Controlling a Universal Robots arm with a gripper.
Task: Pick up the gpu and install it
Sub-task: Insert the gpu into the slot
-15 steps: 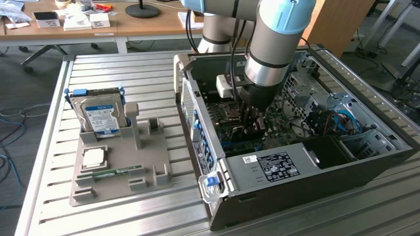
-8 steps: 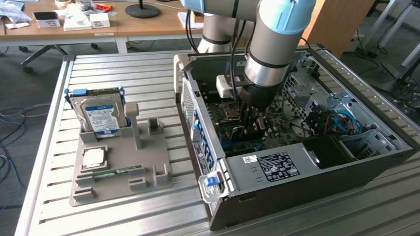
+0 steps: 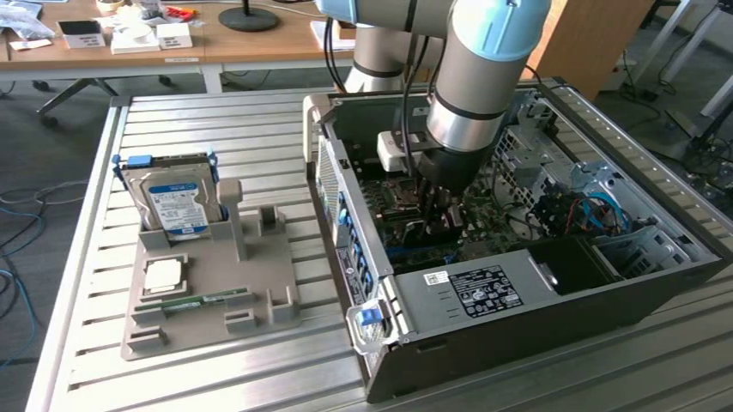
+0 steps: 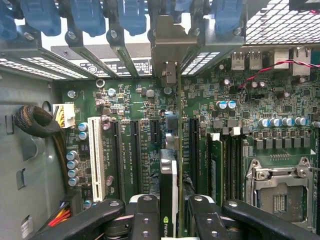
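Observation:
The gpu shows edge-on in the wrist view, a thin dark card with a green logo near the fingers. Its silver end bracket reaches the case's rear slot openings. My gripper is shut on the card, with one black finger on each side. The card stands upright over the green motherboard, in line with a slot between the black expansion slots. In the exterior view my gripper is deep inside the open computer case, just above the board.
A white slot, a memory module and the CPU socket flank the card. On the table at the exterior view's left, a grey holder carries the silver hard drive, a chip and a green memory stick.

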